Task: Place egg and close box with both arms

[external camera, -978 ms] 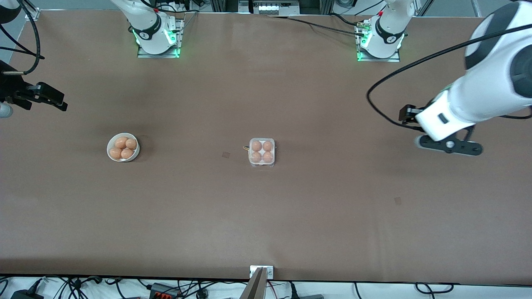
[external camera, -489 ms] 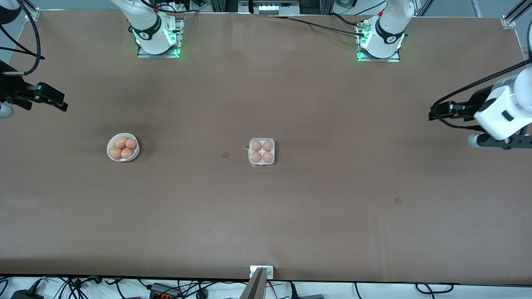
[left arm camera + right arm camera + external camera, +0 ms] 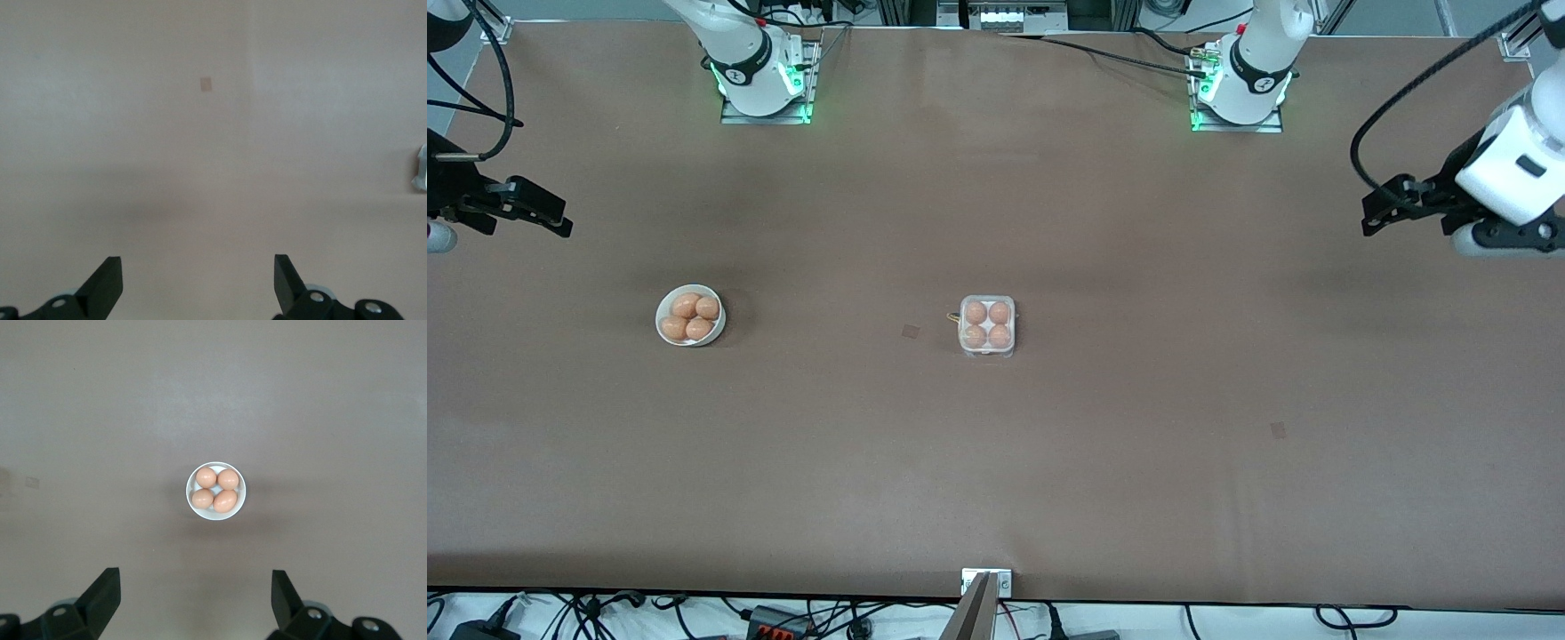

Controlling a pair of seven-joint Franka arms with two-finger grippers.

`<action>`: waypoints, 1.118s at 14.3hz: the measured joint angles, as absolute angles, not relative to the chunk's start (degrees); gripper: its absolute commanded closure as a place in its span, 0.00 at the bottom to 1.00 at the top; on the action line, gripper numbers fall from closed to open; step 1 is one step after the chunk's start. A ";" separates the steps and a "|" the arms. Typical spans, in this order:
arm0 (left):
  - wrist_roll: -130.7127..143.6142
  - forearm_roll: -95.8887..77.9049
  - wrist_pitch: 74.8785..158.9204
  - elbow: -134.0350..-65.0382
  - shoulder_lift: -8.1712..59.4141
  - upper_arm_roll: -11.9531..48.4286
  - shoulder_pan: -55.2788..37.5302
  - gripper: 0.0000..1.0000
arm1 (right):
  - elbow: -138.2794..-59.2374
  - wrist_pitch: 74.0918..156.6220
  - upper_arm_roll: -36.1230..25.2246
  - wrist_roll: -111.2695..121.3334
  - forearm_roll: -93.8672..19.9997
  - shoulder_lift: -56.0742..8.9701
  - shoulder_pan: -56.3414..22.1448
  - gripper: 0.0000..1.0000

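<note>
The box (image 3: 987, 326) is a small square carton with a clear lid lying flat over it, standing mid-table with several orange-brown eggs (image 3: 976, 313) in its wells. My left gripper (image 3: 1378, 213) is open and empty, up over the left arm's end of the table; its wrist view (image 3: 198, 267) shows bare table and an edge of the box. My right gripper (image 3: 551, 218) is open and empty over the right arm's end of the table. Its wrist view (image 3: 195, 580) looks down on the bowl.
A round white bowl (image 3: 665, 313) holding several more eggs (image 3: 687, 306) stands toward the right arm's end, also in the right wrist view (image 3: 192, 503). Small dark patches (image 3: 910, 332) mark the brown table. A metal bracket (image 3: 986, 580) sits at the table edge nearest the front camera.
My left arm has swung away from the table's middle toward its own end and toward the bases. The right arm, box and bowl have not moved.
</note>
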State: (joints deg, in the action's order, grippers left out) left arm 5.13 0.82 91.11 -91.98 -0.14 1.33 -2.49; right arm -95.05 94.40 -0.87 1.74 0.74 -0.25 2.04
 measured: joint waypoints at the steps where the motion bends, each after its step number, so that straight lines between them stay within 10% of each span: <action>1: 5.09 0.82 91.96 -93.05 -1.00 1.14 -2.76 0.00 | -95.05 94.41 -0.87 1.74 0.74 -0.25 2.04 0.00; 16: 5.14 0.82 92.61 -94.68 -2.57 -0.12 -2.78 0.00 | -95.40 94.57 -0.79 1.74 0.88 -0.21 2.13 0.00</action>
